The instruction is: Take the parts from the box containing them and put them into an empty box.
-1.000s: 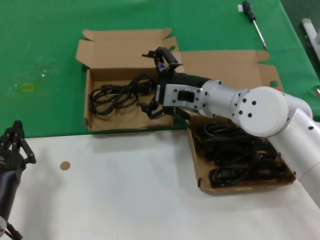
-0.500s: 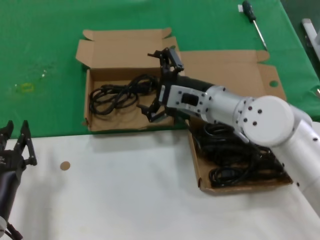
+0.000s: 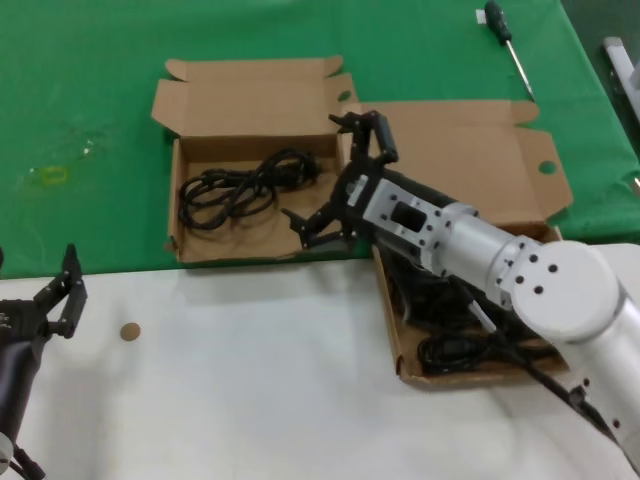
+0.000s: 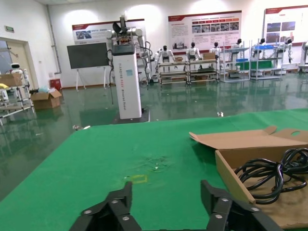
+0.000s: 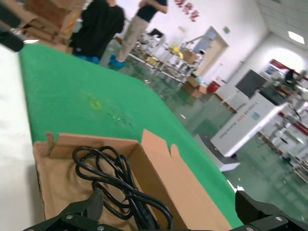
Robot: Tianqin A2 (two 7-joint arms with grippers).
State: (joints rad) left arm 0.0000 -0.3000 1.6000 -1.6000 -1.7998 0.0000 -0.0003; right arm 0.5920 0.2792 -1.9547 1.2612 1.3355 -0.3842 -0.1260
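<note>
Smaller cardboard box (image 3: 240,200) on the green cloth (image 3: 90,110) of the worktop (image 3: 250,380), lid folded back, front wall wavy and dented; one coiled black cable (image 3: 240,185) inside, plug end toward the box's right wall. Larger cardboard box (image 3: 470,180) just beside it on the robot's right, wide lid open with a round hole in the side flap, tray reaching onto the white part of the worktop and packed with black cables (image 3: 470,345), partly hidden under the arm. Right hand (image 3: 335,175) over the seam between the two boxes, fingers spread wide, nothing between them. Compared with a second ago: drawn back from above the smaller box toward the larger one, cable left behind. Left hand (image 3: 60,300) low at the near left edge, fingers apart, opened from nearly shut. Screwdriver (image 3: 505,40) at the far right.
</note>
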